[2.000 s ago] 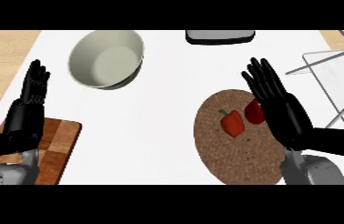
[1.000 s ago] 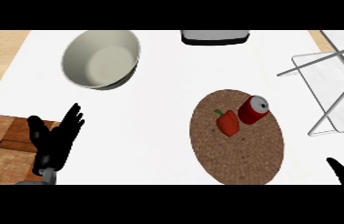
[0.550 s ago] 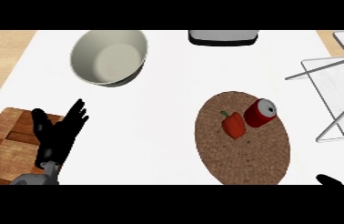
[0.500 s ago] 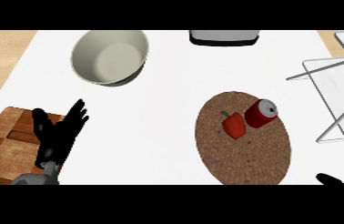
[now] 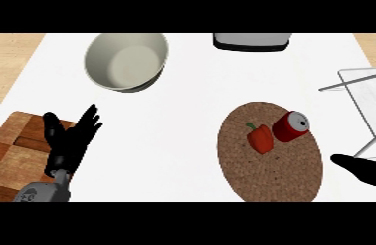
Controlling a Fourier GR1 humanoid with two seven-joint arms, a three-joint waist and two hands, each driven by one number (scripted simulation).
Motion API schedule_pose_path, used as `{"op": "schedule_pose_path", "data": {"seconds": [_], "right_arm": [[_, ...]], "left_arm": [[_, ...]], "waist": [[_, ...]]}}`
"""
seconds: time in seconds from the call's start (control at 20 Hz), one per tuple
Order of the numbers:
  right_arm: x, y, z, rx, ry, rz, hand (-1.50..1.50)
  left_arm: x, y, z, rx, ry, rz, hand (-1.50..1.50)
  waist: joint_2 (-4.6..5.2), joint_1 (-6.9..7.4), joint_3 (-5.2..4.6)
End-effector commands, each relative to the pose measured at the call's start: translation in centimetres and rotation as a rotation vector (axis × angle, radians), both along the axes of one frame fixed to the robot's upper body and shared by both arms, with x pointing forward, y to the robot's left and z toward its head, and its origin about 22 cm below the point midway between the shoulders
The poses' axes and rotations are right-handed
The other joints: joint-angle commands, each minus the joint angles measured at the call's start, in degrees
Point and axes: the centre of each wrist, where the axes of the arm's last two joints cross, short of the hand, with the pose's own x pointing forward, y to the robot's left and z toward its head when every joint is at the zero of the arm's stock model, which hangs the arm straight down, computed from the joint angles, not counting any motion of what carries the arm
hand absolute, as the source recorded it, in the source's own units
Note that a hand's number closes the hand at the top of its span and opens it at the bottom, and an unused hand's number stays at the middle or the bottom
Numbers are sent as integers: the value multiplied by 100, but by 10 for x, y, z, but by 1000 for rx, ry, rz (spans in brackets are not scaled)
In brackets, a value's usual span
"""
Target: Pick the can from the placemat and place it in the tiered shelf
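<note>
At the near left, a wooden cutting board [image 5: 22,144] lies on the white desk [image 5: 183,104], and the left hand [image 5: 67,142] shows over its right edge, with the fingers [image 5: 89,117] straight and spread apart, pointing to the far side. Far from it, at the far left, stands a grey bowl [image 5: 126,61]. At the far edge in the middle there is a dark object with a pale top [image 5: 250,41]; I cannot tell what it is. To the right lies a round brown placemat [image 5: 270,150]. On its far part is a red pepper [image 5: 259,138], and just beside it on the right lies the red can [image 5: 290,127], tilted, with its grey top turned to the far right. Only a small black part of the right hand [image 5: 358,170] shows at the near right edge, and I cannot tell its state. The wire tiered shelf [image 5: 358,92] is at the right edge, apart from the can.
</note>
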Motion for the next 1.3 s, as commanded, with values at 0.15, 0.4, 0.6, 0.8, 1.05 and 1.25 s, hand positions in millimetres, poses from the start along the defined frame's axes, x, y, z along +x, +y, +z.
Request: {"op": "schedule_pose_path", "data": {"seconds": [0.15,0.4,0.6,0.8,1.05,1.25], "right_arm": [[51,6,-5,81,223,-149,-150],[72,33,-14,46,312,-100,-150],[86,38,-25,47,373,-97,-150],[98,48,-42,50,394,-142,-150],[101,57,-53,-4,424,-162,-150],[106,80,-59,14,424,-149,-150]], "left_arm": [[-2,-12,-7,-10,25,-14,0],[-11,-4,-11,-2,33,-11,0],[2,-11,-11,-5,21,30,0],[4,-4,5,-14,28,27,0],[-16,8,-5,-17,38,33,0],[-14,9,-11,14,37,27,0]], "waist": [[10,28,-1],[-12,29,-8],[-20,-124,-1],[-40,-126,0],[-58,-138,2],[-50,-187,0]]}}
